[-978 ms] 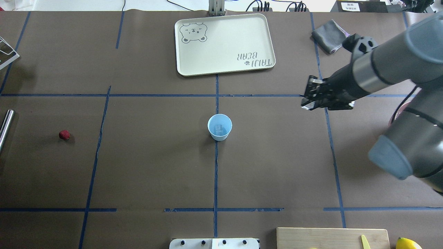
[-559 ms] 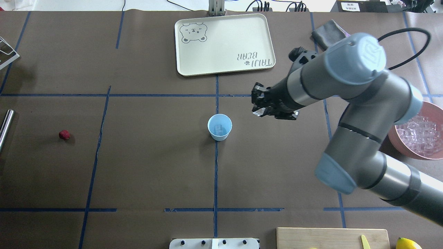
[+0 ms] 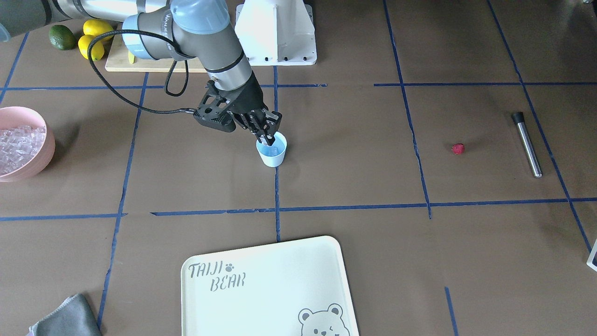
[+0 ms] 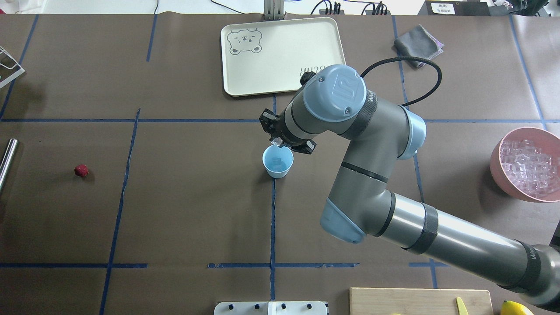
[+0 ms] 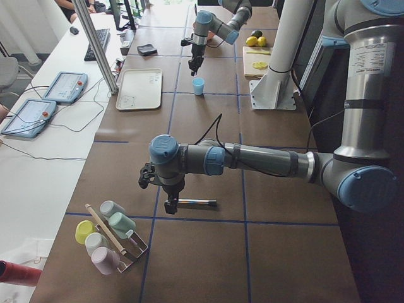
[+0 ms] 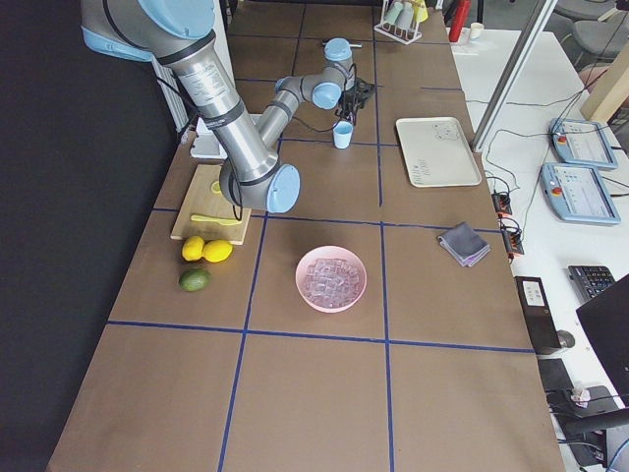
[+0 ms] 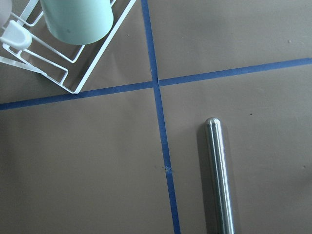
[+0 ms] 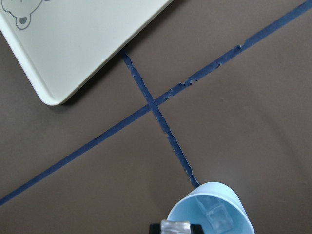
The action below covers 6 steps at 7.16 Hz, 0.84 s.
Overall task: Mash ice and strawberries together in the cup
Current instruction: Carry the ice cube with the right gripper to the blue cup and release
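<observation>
The light-blue cup stands at the table's centre with one ice cube inside. My right gripper hangs just over the cup's far rim, shut on a clear ice cube. The strawberry lies alone on the table far to the left. My left gripper shows only in the exterior left view, above a steel rod; I cannot tell whether it is open or shut.
A pink bowl full of ice sits at the right edge. A cream tray and grey cloth lie at the back. A cutting board and lemon are at the near right; a cup rack stands far left.
My right arm has swung left from near the bowl side to just above the cup, carrying the ice cube. Cup and strawberry have not moved.
</observation>
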Each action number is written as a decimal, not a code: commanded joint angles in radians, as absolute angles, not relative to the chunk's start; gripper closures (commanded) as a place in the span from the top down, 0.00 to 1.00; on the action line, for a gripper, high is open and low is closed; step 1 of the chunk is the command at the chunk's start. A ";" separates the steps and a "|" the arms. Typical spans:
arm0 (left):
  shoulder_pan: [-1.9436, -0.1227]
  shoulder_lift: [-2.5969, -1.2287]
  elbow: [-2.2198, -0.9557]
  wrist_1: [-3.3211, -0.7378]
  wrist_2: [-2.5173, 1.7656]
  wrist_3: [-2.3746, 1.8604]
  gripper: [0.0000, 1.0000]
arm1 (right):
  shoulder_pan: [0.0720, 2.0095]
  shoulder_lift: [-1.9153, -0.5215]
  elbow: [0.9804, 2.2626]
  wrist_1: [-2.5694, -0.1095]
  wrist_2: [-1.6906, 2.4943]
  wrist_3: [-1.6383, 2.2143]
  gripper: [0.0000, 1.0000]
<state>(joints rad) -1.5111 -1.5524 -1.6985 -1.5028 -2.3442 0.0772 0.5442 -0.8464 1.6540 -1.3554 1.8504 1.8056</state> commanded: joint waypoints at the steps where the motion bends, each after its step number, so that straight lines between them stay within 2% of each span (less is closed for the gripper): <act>1: -1.511 -1.552 -1.703 -1.503 -2.350 0.080 1.00 | 0.526 -0.851 1.649 -1.356 1.850 1.805 0.38; 2: -1.512 -1.552 -1.703 -1.505 -2.350 0.080 1.00 | 0.523 -0.854 1.649 -1.356 1.850 1.805 0.84; 3: -1.513 -1.551 -1.706 -1.505 -2.350 0.078 1.00 | 0.523 -0.851 1.652 -1.356 1.850 1.813 0.99; 6: -1.511 -1.552 -1.715 -1.505 -2.349 0.078 1.00 | 0.523 -0.861 1.661 -1.356 1.855 1.810 0.99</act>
